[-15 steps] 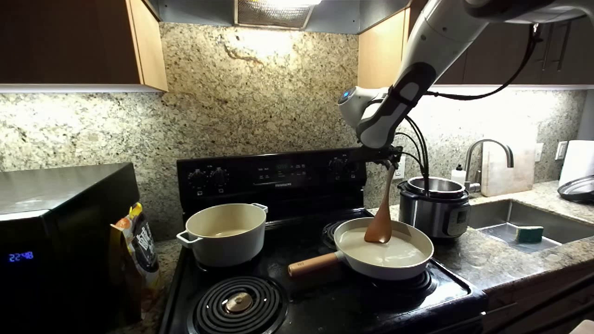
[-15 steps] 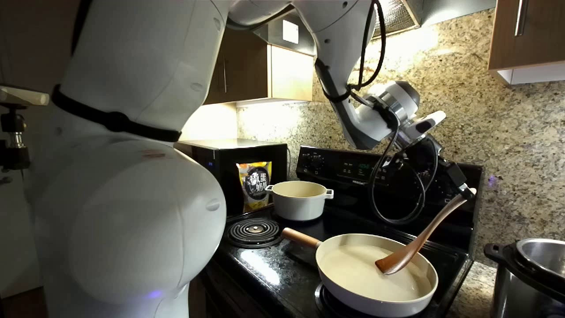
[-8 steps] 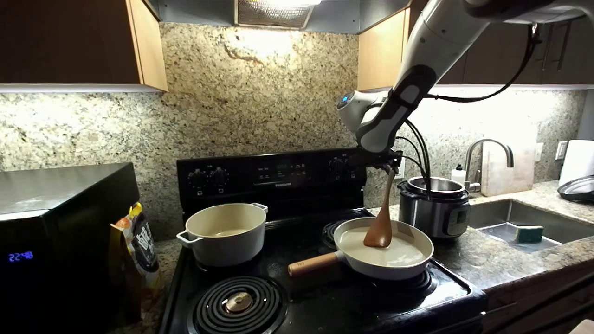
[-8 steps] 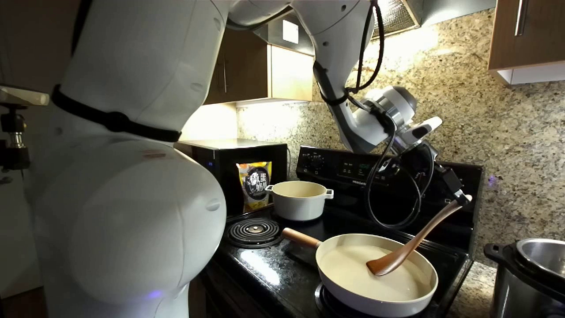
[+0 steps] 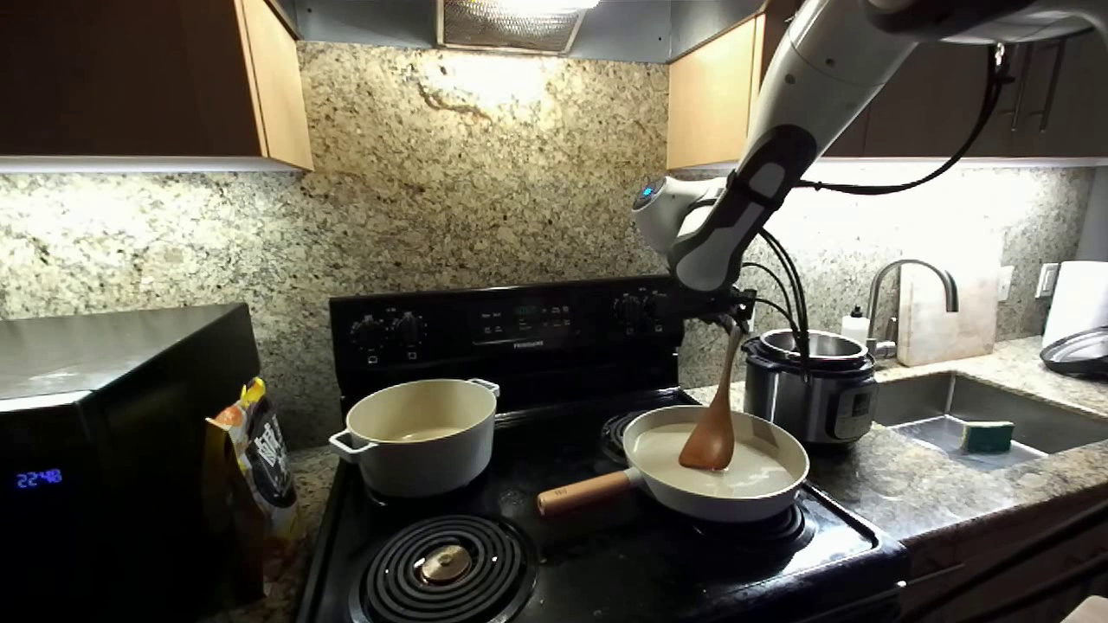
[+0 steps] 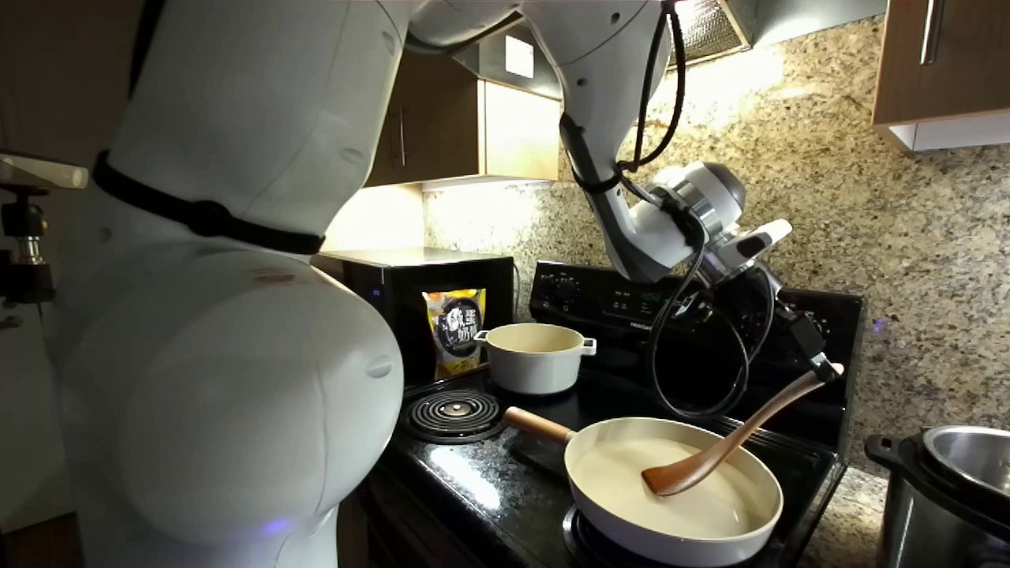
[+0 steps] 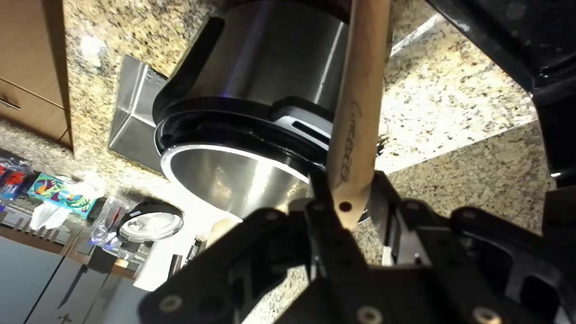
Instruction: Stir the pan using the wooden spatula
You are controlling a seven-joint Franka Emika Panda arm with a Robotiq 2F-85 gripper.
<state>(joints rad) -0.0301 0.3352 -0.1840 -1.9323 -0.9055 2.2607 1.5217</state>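
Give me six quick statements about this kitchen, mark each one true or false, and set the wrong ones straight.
1. The gripper holds the wooden spatula near the end of its handle. True.
2. The blade of the wooden spatula is in the two-handled pot. False: it is inside the pan.
3. A sponge is in the sink. True.
4. The pan has a black handle. False: its handle is light brown.
5. The steel cooker stands on the counter beside the stove. True.
6. The top of the steel cooker is covered. False: it is open.
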